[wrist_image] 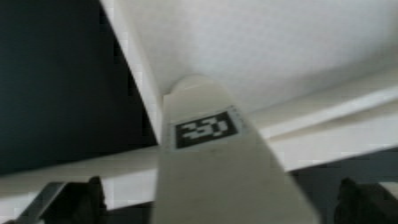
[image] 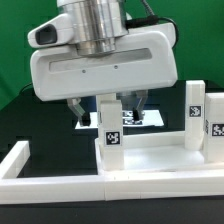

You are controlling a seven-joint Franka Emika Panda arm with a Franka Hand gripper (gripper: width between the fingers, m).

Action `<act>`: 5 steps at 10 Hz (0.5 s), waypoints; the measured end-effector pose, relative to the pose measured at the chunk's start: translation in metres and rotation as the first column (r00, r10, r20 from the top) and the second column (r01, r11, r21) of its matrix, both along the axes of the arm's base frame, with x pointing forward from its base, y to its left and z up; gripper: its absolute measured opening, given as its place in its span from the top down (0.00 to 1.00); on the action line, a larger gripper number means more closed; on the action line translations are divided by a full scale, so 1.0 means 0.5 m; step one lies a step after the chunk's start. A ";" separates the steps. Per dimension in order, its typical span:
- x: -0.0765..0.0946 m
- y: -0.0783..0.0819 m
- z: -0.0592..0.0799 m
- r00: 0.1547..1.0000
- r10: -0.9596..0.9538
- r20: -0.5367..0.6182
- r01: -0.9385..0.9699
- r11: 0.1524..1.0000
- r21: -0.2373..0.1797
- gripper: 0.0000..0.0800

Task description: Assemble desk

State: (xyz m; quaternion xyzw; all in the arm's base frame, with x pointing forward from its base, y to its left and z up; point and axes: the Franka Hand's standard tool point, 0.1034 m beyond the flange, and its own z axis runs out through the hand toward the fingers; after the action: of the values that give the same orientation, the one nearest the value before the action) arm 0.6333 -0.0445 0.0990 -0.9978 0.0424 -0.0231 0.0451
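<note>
While the claw hangs low over the desk top, a tagged leg stands upright between its fingers, which are wide open and clear of it on either side, so it is not pinched. On the wrist view the leg runs straight down the middle with a fingertip on each side. A second leg already stands at the exterior view's right, on the far side of the top. The judgement: this leg is going into a socket, and the trick is keeping it dead vertical, square to the rim, with steady downward pressure and turning without letting it tilt. Past the near fence bar, the black surface shows.
</note>
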 end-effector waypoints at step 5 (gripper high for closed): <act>0.001 0.000 -0.004 0.999 -0.040 0.013 0.040 0.999 -0.007 0.50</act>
State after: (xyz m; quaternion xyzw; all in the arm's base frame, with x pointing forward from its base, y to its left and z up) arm 0.6338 -0.0445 0.0971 -0.9967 0.0621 -0.0308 0.0411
